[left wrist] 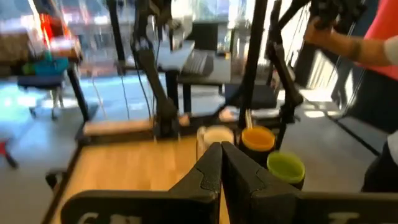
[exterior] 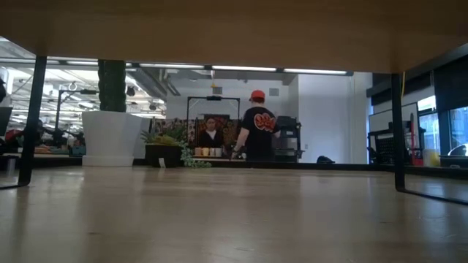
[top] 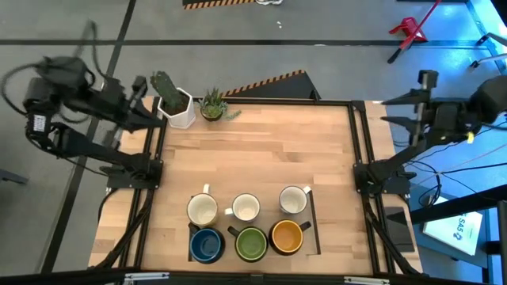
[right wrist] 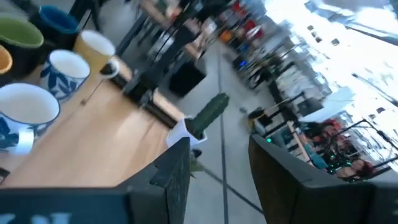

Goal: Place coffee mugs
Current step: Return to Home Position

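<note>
Six coffee mugs stand upright on their bases in two rows near the table's near edge. The far row holds a cream mug (top: 202,210), a white mug with blue pattern (top: 245,208) and a white mug (top: 293,199). The near row holds the blue mug (top: 207,245), green mug (top: 251,243) and orange-yellow mug (top: 287,236). My left gripper (left wrist: 221,163) is shut and hangs off the table's far left corner, far from the mugs. My right gripper (right wrist: 217,155) is open beyond the table's right edge, also far from them. The low view shows mugs only small in the background.
A white pot with a cactus (top: 176,103) and a small pot with a spiky green plant (top: 212,105) stand at the far left edge. A dark frame (top: 314,229) lies beside the orange-yellow mug. Bare wood (top: 261,150) fills the table's middle. People stand in the room (exterior: 257,131).
</note>
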{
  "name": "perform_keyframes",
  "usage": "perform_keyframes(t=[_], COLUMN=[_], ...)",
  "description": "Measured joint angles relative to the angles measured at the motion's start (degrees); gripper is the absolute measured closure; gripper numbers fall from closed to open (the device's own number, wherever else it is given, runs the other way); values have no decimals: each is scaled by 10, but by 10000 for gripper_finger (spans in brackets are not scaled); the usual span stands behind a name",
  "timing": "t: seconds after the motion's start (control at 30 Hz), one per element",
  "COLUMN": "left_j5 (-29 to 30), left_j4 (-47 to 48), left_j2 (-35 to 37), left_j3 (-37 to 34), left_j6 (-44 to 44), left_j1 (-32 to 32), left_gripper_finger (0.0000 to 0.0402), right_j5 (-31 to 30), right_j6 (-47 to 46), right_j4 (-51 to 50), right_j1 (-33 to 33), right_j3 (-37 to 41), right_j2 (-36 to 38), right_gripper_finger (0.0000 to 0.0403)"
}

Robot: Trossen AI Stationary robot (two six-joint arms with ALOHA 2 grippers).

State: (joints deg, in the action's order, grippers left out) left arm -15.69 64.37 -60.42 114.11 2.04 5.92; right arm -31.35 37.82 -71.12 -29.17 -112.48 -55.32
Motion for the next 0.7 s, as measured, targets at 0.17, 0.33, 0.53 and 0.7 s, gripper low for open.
perform_keyframes(t=[0.17, 0.33, 0.53, 0.7], left_j5=[-5, -21, -21, -5], left_j4=[-109, -253, -368, -478], left_j2=[69, 146, 277, 406], left_j3=[-186, -367, -561, -720], left_j6=[-18, -39, -116, -159], left_j1=[0, 0, -7, -19], left_gripper_finger=[401, 401, 401, 401], right_j5=[-7, -17, -6, -21], right_j6=[-12, -12, -37, -49], right_j4=[129, 271, 407, 519], right_j1=[-1, -1, -1, -1], right_j3=[221, 450, 664, 815], right_j2=[177, 327, 460, 538], right_gripper_finger=[255, 255, 255, 255])
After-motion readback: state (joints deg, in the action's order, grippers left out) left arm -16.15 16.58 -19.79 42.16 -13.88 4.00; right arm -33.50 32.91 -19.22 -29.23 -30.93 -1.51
